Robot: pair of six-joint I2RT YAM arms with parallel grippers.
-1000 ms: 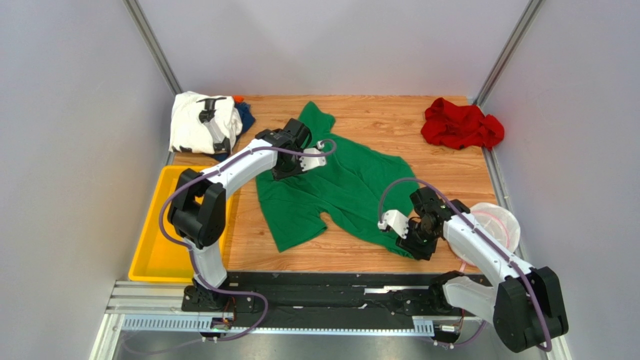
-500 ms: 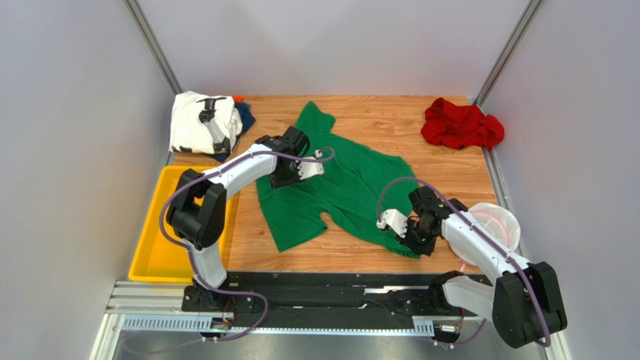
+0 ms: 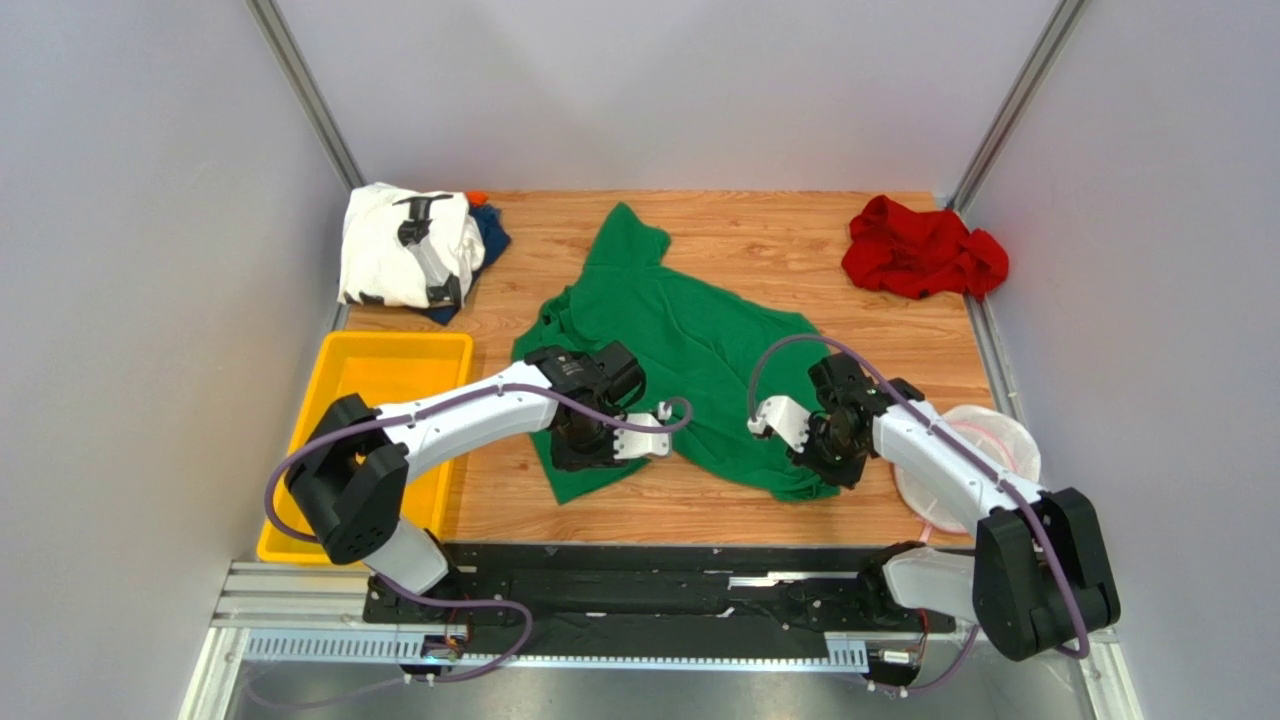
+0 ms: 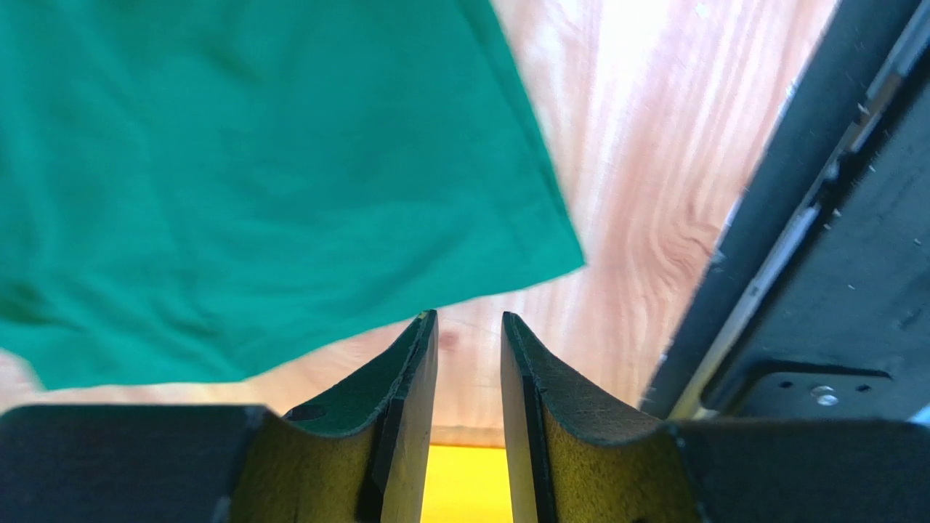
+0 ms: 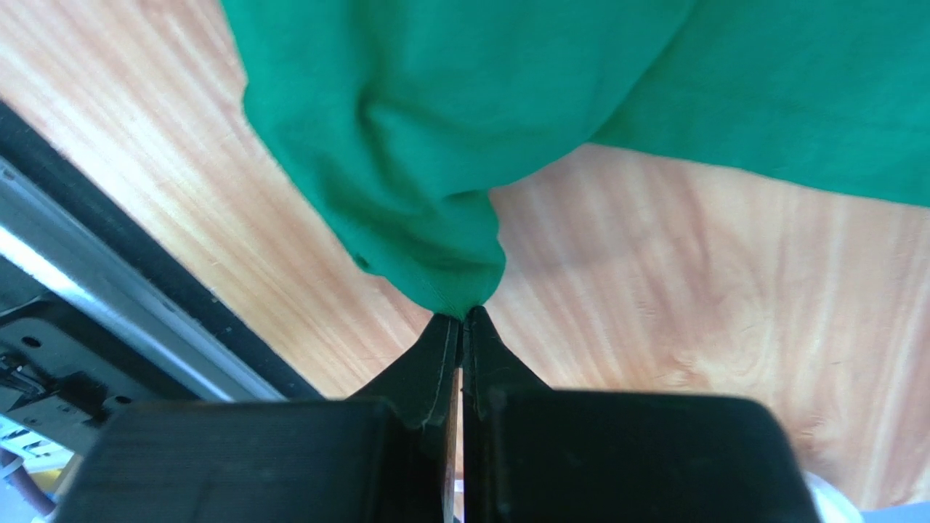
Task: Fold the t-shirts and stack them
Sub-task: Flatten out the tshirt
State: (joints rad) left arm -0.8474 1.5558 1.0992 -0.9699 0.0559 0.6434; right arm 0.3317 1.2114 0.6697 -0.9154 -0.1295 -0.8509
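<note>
**Q:** Top view: where did the work lie?
**A:** The green t-shirt [image 3: 676, 338] lay spread at the middle of the table [image 3: 781, 225], collar toward 10 o'clock. The white t-shirt [image 3: 394, 240] and dark blue t-shirt [image 3: 490, 233] sat piled at 10 o'clock. The red t-shirt [image 3: 920, 251] lay crumpled at 2 o'clock, and the yellow tray [image 3: 361, 375] sat at 8 o'clock. The left gripper [image 3: 589, 443] stood over the near sleeve at 7 o'clock, the right gripper [image 3: 824, 462] at 5 o'clock.

**Q:** Left wrist view?
**A:** The fingers [image 4: 409, 381] stood a narrow gap apart with nothing between them. The sleeve corner lay just ahead to the right, toward 2 o'clock.

**Q:** Right wrist view?
**A:** The jaws were pinched together on a bunched hem corner.

**Q:** How should the step be done well?
**A:** This was probably a side-to-side fold. The left claw would need to seat its corner deep between the pads before any lift. Both corners should then travel level toward 12 o'clock, with the cloth kept taut, so the crease lands straight.
</note>
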